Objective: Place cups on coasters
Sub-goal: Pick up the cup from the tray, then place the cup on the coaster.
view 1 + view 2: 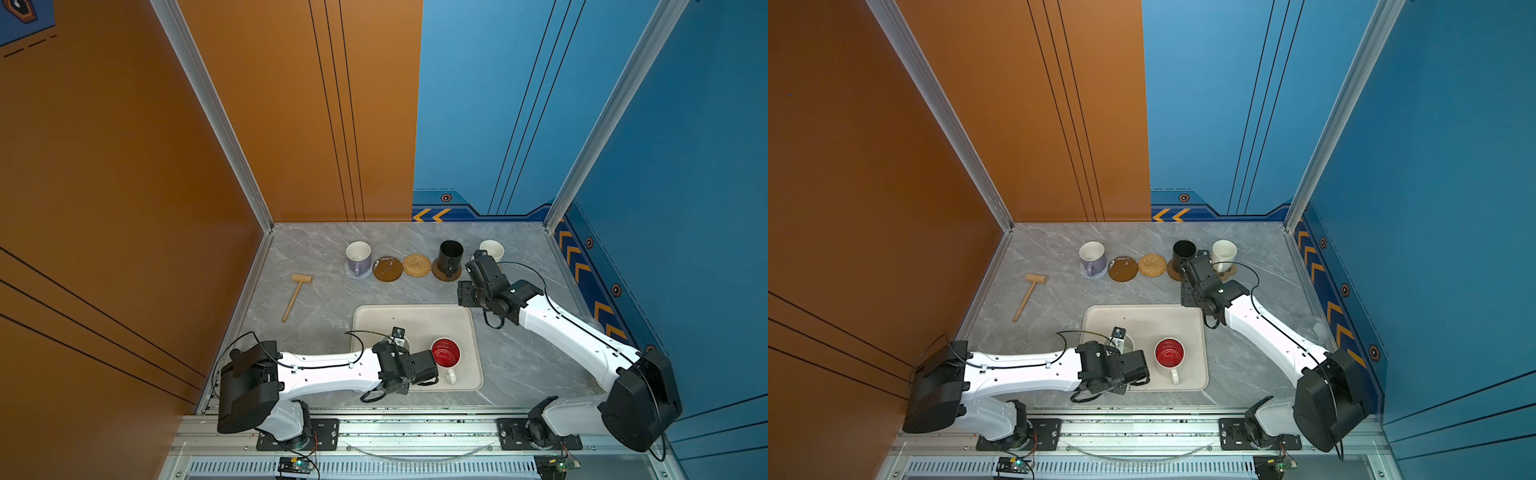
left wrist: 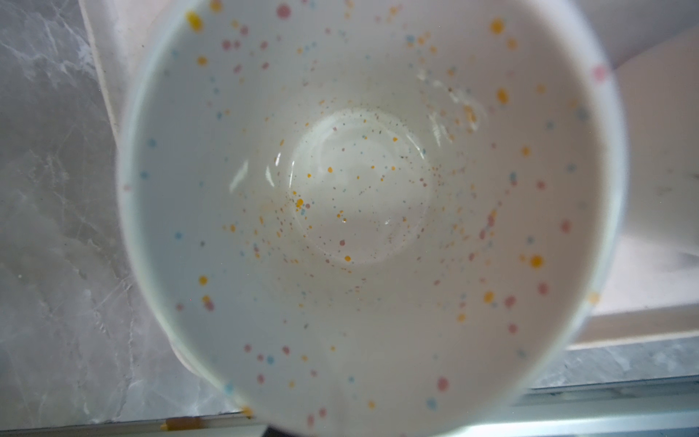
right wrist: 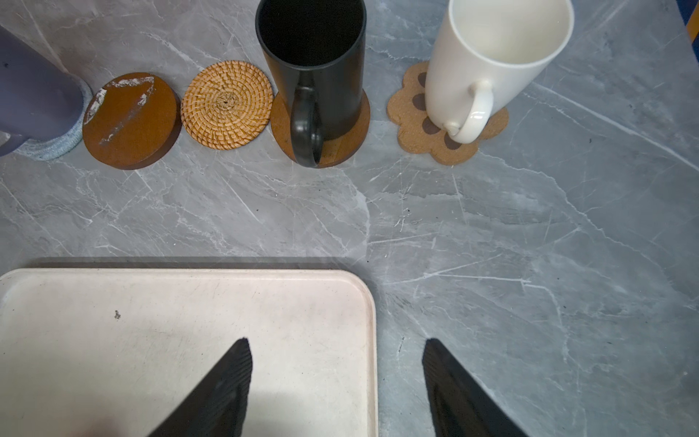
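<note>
Seen from the left wrist, the speckled cup (image 2: 363, 196) fills the frame. My left gripper (image 1: 399, 338) is shut on its near rim over the tray, and the fingers are hidden. The red-inside cup (image 1: 445, 354) stands on the tray beside it. In the back row, the lavender cup (image 1: 358, 257) sits on the pale blue coaster (image 1: 356, 273). The black cup (image 1: 451, 257) is on a brown coaster (image 3: 351, 132), and the cream cup (image 1: 1224, 254) on the paw coaster (image 1: 1232, 272). The glossy brown coaster (image 1: 387, 269) and rattan coaster (image 1: 416, 264) are bare. My right gripper (image 3: 336, 342) hangs open over the tray's far right corner.
The cream tray (image 1: 419, 322) lies in the middle near the front. A wooden mallet (image 1: 296, 296) lies to the left of it. A clear container (image 1: 1312, 329) stands by the right wall. Walls close in the left, back and right sides.
</note>
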Robot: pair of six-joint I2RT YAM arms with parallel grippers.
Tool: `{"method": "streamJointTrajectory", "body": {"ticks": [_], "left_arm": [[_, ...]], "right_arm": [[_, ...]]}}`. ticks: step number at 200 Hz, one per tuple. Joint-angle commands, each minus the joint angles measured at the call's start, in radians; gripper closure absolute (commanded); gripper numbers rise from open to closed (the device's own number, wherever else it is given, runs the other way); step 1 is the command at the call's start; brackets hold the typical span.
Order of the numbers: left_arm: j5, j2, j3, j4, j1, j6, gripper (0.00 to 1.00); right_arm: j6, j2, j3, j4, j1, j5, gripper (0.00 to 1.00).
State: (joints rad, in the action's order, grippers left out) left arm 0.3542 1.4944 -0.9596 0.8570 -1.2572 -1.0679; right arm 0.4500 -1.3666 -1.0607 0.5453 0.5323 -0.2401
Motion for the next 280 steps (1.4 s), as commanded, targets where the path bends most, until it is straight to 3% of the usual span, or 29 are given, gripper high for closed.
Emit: {"method": "streamJointTrajectory", "body": {"ticks": [1,65,170,280], "left_arm": [[0.007,0.013,-0.003,0.027,0.028,0.026,1.00],[0.063,-0.031,-0.111,0.029,0.105,0.142,1.00],[0.121,0.148,-0.432,0.021,0.287,0.412,1.00],[-0.002,0.386,-0.710,-0.064,0.573,0.616,1.00]], "right_arm": [[0.021,0.023,0.016,-0.002,-0.008,-0.013,0.30],[0.023,0.038,0.027,-0.001,-0.015,-0.015,0.30],[0.024,0.077,0.042,0.002,-0.048,-0.009,0.30],[0.041,0.053,0.014,0.010,-0.069,0.024,0.30]]}}
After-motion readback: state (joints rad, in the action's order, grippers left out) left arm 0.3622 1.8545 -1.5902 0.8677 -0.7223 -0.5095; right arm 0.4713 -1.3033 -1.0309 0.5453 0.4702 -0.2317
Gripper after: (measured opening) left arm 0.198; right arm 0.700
